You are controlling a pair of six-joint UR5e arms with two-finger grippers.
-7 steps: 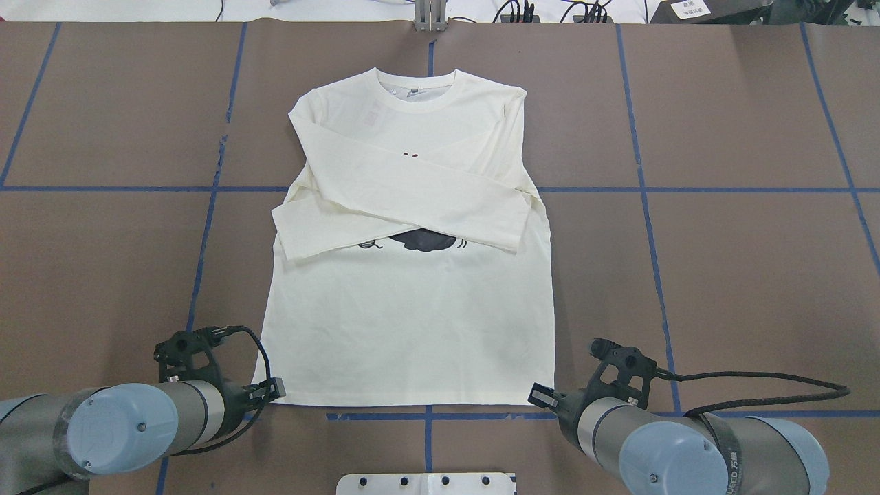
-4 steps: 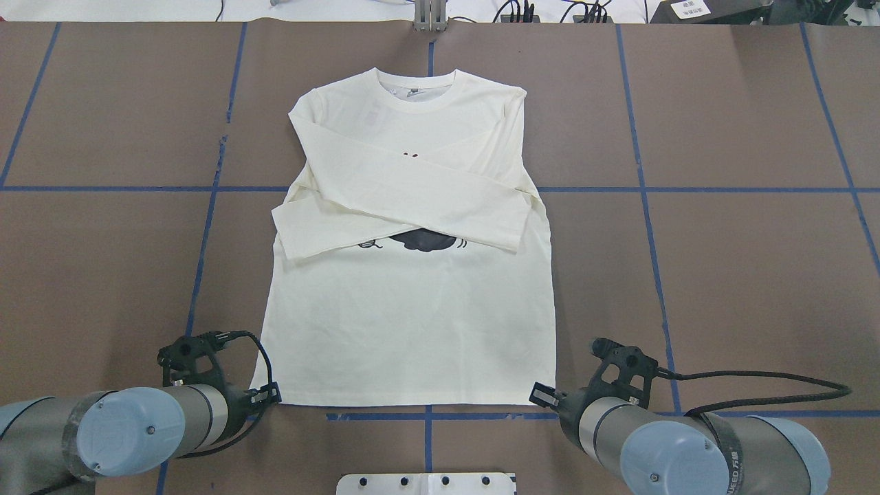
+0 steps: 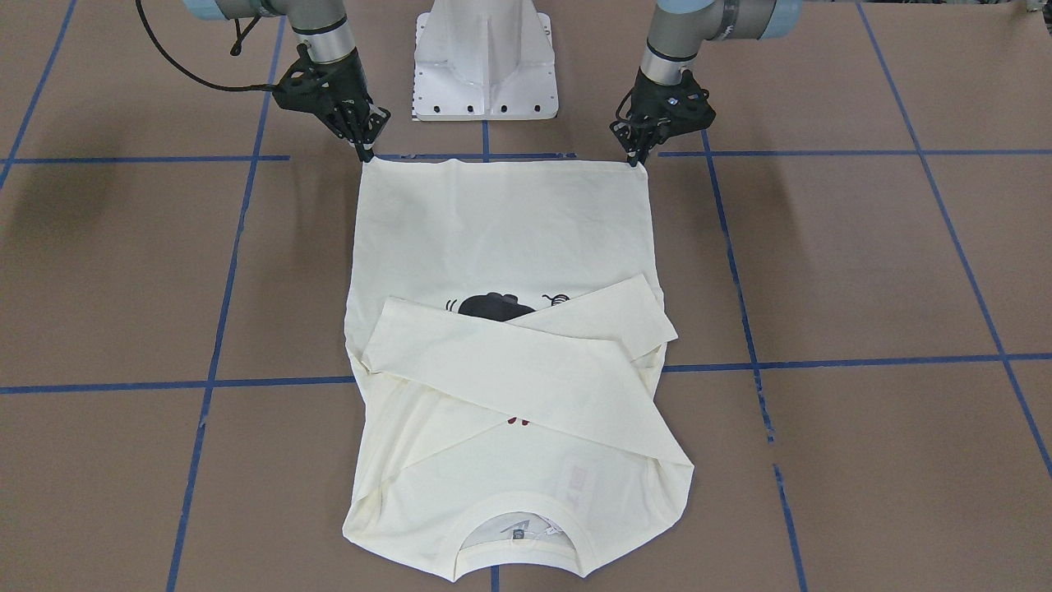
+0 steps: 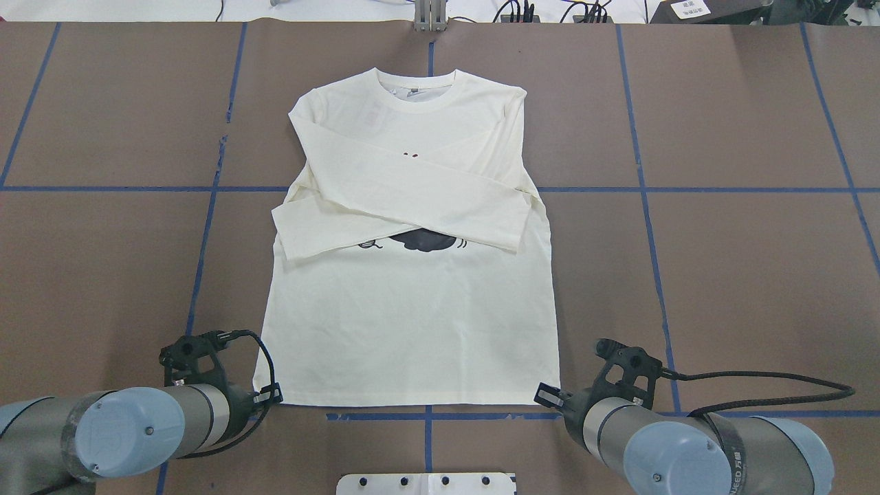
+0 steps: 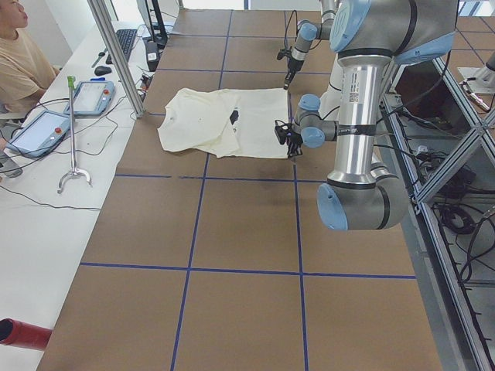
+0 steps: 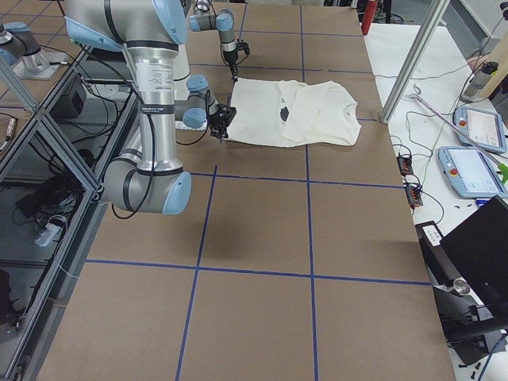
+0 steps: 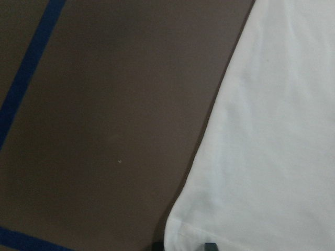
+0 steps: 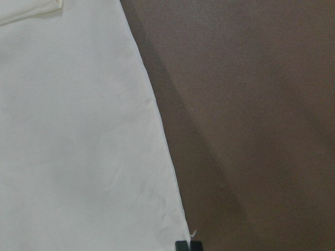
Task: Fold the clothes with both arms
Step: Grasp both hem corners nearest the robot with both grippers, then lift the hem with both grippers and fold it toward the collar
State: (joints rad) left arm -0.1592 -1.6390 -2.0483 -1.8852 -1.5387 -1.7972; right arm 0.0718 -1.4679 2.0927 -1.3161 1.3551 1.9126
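Note:
The cream-white shirt (image 4: 412,330) lies flat and face up on the brown table, neck away from me. Both sleeves are folded across the chest and hide most of the black cat print (image 4: 423,240). My left gripper (image 4: 271,395) is down at the near left hem corner. In the left wrist view its fingertips (image 7: 209,244) stand a little apart with the corner (image 7: 180,230) between them. My right gripper (image 4: 546,395) is at the near right hem corner. In the right wrist view (image 8: 188,246) its fingertips are pressed together at that corner of the shirt (image 8: 78,130).
The white pedestal base (image 3: 485,62) stands just behind the hem, between the arms. Blue tape lines (image 4: 646,189) cross the table. A metal grabber stick (image 5: 73,131), tablets and an operator (image 5: 19,54) are at the far bench.
The near right hem corner has shifted slightly outward to the right with my right gripper. My left gripper has dropped a little closer to the left hem corner.

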